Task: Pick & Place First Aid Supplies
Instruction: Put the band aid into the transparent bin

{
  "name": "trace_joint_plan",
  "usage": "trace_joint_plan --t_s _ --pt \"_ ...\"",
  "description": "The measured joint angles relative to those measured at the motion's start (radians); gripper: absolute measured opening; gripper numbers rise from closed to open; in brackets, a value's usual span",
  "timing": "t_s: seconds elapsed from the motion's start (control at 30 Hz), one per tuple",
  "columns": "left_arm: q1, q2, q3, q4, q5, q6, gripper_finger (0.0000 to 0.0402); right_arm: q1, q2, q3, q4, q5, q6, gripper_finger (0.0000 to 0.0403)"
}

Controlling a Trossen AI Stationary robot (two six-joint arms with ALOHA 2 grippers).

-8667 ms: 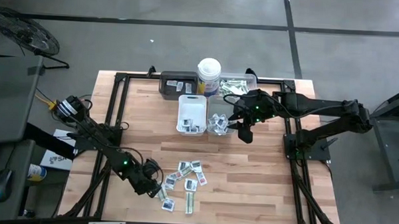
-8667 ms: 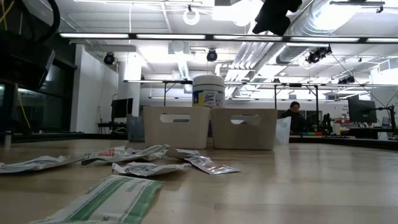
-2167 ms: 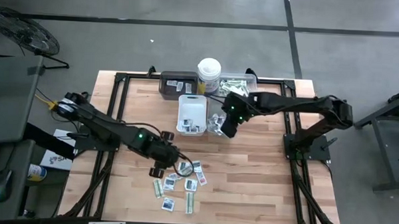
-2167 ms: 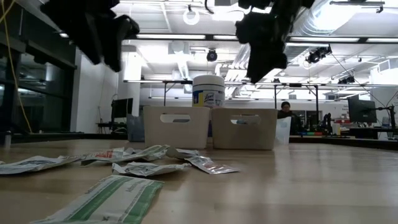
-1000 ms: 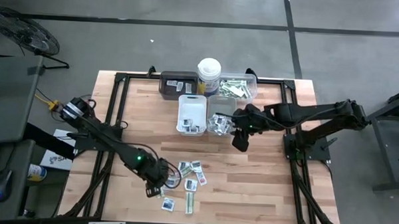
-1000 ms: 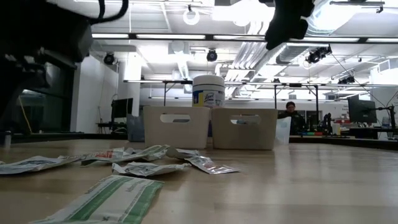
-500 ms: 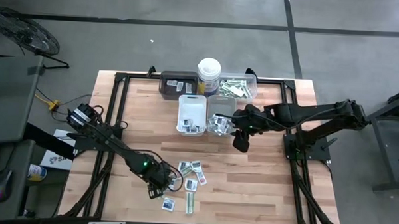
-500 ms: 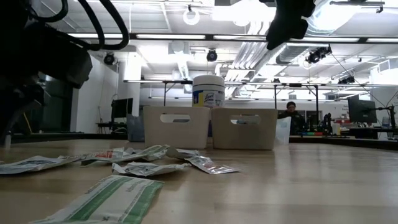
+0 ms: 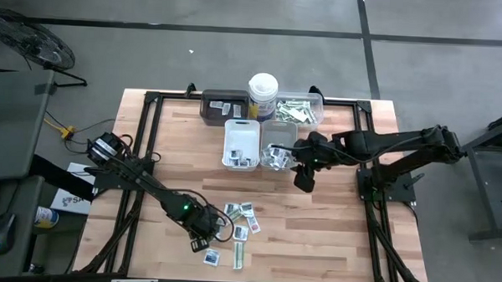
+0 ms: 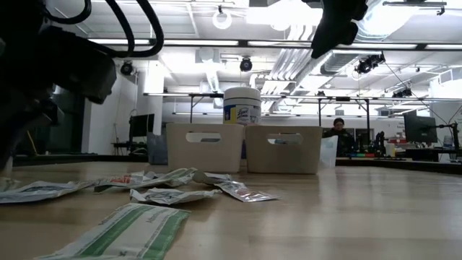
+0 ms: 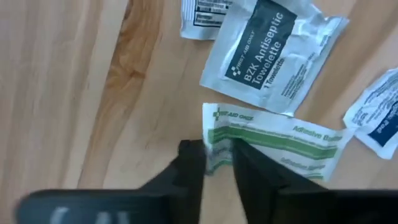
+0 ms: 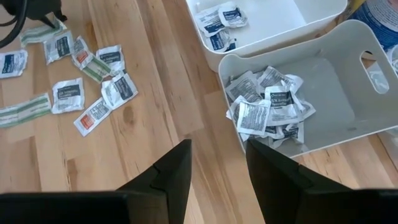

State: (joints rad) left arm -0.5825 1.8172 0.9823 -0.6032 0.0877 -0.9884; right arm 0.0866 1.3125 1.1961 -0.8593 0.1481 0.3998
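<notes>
So my left gripper (image 11: 217, 163) has come down onto the loose scatter of packets at the near-left part of the wooden surface (image 9: 332, 219) and its fingers (image 11: 189, 163) are just closing in on the end of a narrow green-and-white strip packet (image 11: 273, 142); a moment ago they were spread wide above it, now they're on either side of one short edge while the rest of the strip lies flat on the wood. I'd say that means the grip is still being made and a lift toward the bins should be next, though a grip that close to the edge could slip. Readable stuff: the strip says "First Aid Only" and what looks like "Adhesive Bandage", cut off. Just beside it is a squarish white sachet with a dark panel (image 11: 272, 55) reading "First Aid Only BZK Antiseptic Towelette". The right gripper (image 12: 214, 163) hangs above the surface next to the grey plastic bin (image 12: 348, 93) that holds a pile of white sachets (image 12: 267, 112), fingers apart with nothing between them, same as a second ago. The tall white canister (image 9: 262, 94) at the back has a label I can't read.
</notes>
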Motion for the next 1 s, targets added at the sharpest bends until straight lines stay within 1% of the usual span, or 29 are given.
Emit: trace_joint_plan --t_s 0.1,0.17,0.33,0.43,0.53,0.6,0.7,0.77,0.83,1.0 --pt "0.0 0.002 -0.001 0.013 0.017 -0.01 0.0027 0.014 0.0 0.0 0.0 0.001 -0.008 0.0147" --pt "-0.001 0.002 -0.001 0.016 0.02 -0.011 0.0008 0.024 0.0 0.0 -0.002 0.001 -0.008 0.0147" --pt "-0.001 -0.02 -0.006 0.014 0.028 0.016 0.0002 0.051 0.0 0.0 -0.016 0.002 -0.008 0.0147" --pt "-0.002 -0.076 -0.008 0.012 0.004 0.018 0.0001 0.071 0.0 0.0 -0.019 0.002 -0.004 0.0147" --pt "-0.003 -0.152 -0.007 -0.036 -0.071 0.015 0.0001 0.09 0.0 0.0 0.002 0.002 0.008 0.0147" --pt "-0.002 -0.213 0.019 -0.045 -0.116 0.014 0.0001 0.101 0.0 0.0 0.043 0.003 0.01 0.0147" --pt "-0.001 -0.286 0.055 -0.102 -0.205 0.015 0.0001 0.113 0.0 0.0 0.116 0.005 0.01 0.0147" --pt "-0.001 -0.326 0.087 -0.118 -0.29 0.023 0.0 0.117 0.0 0.0 0.167 0.005 0.007 0.0147" --pt "-0.001 -0.369 0.119 -0.108 -0.398 0.055 0.0 0.118 0.0 0.0 0.213 0.006 -0.003 0.0147" --pt "0.0 -0.397 0.206 -0.11 -0.661 0.165 0.0 0.117 0.0 0.0 0.32 0.002 -0.018 0.0147"
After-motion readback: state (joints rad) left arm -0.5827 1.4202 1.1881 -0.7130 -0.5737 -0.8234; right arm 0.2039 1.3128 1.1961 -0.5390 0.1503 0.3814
